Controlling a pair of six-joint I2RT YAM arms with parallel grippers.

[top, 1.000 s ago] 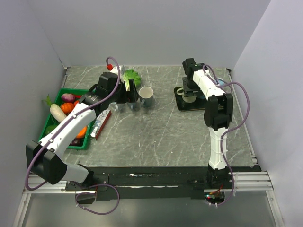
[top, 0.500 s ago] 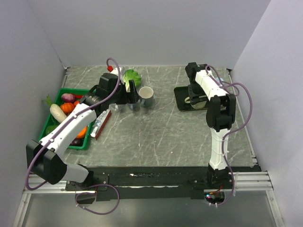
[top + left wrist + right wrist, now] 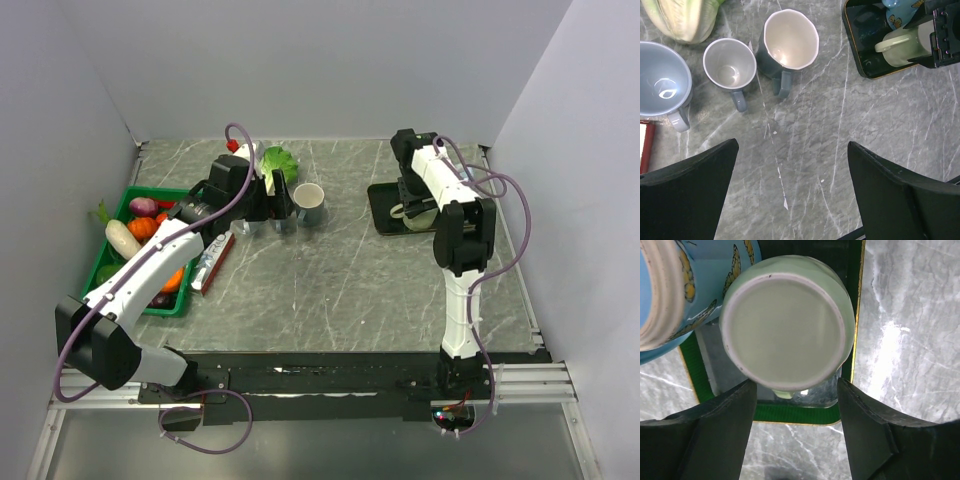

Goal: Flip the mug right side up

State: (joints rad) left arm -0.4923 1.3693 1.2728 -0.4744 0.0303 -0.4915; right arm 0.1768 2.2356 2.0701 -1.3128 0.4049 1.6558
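A pale green mug [image 3: 785,325] sits on a dark tray [image 3: 790,412] at the back right, its flat base turned toward the right wrist camera and its handle poking out below. My right gripper [image 3: 796,384] is open, one finger on each side of the mug's lower edge with a thin gap on each side. From above, the mug [image 3: 418,213] shows just under that gripper [image 3: 408,200]. My left gripper [image 3: 792,144] hangs wide open over bare table, holding nothing.
A blue butterfly mug [image 3: 670,285] stands against the green one on the tray. Three upright mugs sit ahead of the left gripper: dark blue-grey [image 3: 790,40], small grey [image 3: 730,62], light blue [image 3: 660,82]. A cabbage [image 3: 682,17] and a green crate [image 3: 97,268] of vegetables lie left.
The right gripper has shifted over the tray onto the green mug, and its jaws have narrowed a little around it. The left arm has not moved.
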